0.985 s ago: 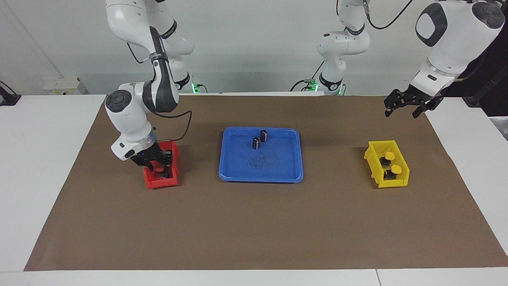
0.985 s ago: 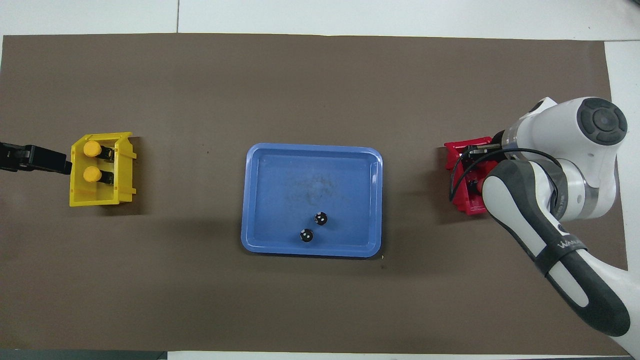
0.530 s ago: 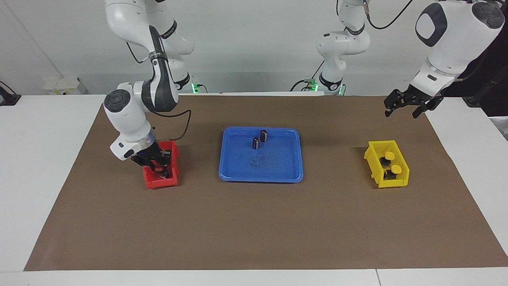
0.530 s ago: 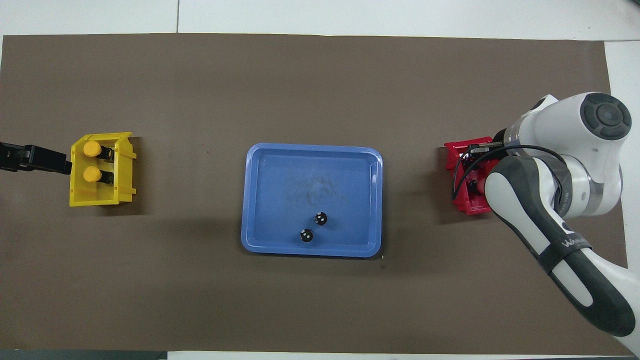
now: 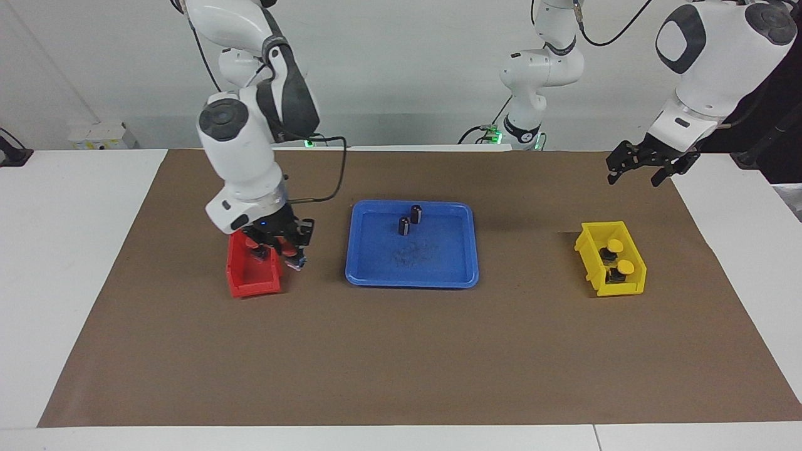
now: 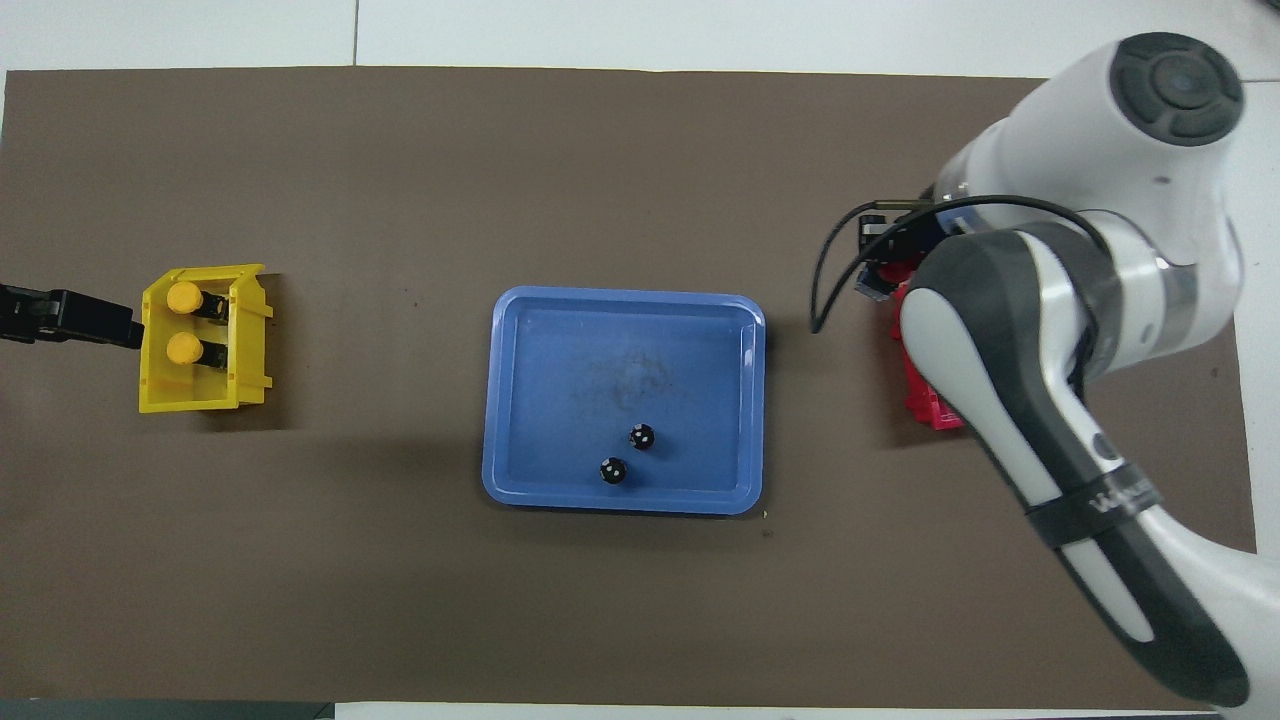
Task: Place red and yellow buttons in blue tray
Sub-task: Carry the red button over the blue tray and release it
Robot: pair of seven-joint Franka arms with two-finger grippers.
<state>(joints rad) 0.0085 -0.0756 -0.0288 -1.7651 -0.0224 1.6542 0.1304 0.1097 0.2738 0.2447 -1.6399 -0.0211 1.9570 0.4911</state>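
My right gripper [image 5: 280, 245] is raised over the red bin's [image 5: 252, 277] edge on the tray side, and is shut on a red button [image 5: 288, 250]. In the overhead view the right gripper [image 6: 882, 262] shows only partly under its arm. The other red button is hidden. The blue tray [image 5: 410, 282] lies mid-table and holds no coloured buttons. Two yellow buttons [image 5: 616, 245] [image 5: 624, 268] sit in the yellow bin [image 5: 611, 287]. My left gripper [image 5: 646, 165] waits open in the air near the yellow bin, at the left arm's end of the table.
Two small dark cylinders [image 5: 416, 214] [image 5: 404, 225] stand in the tray's half nearer to the robots. The red bin [image 6: 925, 400] is mostly covered by the right arm in the overhead view. A brown mat [image 5: 401, 363] covers the table.
My right gripper has risen out of the red bin with a red button and shifted toward the blue tray. The left arm has not moved.
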